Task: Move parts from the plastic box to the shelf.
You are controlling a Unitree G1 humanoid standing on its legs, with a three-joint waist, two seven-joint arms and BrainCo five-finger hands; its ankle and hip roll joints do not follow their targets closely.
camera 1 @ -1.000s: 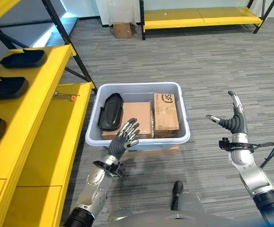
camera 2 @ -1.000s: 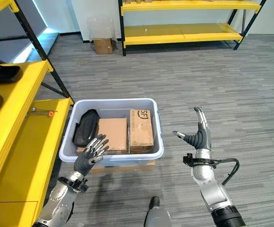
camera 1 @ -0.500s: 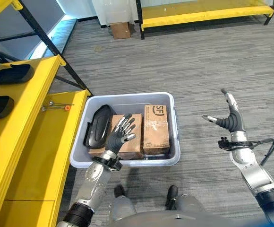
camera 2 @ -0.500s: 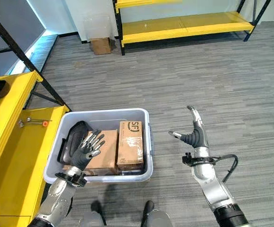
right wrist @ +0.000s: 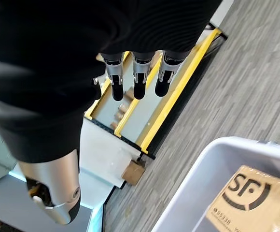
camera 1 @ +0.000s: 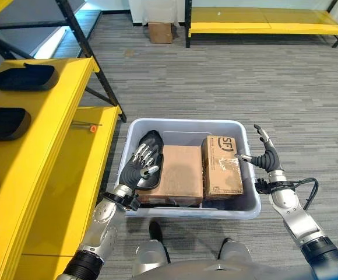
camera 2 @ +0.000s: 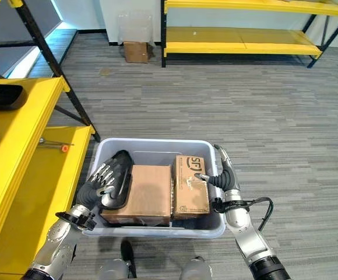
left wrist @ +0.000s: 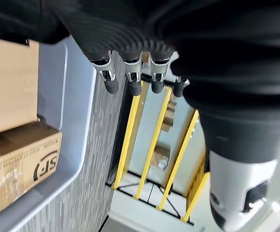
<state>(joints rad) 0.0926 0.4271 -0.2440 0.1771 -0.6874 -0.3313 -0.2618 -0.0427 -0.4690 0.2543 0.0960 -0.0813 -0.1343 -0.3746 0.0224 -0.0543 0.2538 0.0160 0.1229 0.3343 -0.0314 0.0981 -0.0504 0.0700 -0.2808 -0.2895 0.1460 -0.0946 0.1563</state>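
The black moulded part point(camera 1: 148, 160) lies at the left end of the grey plastic box point(camera 1: 246, 207), beside two cardboard boxes point(camera 1: 180, 174), and looks stiff, light and smooth, so the left hand point(camera 1: 135, 171), fingers straight and empty above it, should probably grip its raised long edge, while the right hand point(camera 1: 266, 158) is open too.
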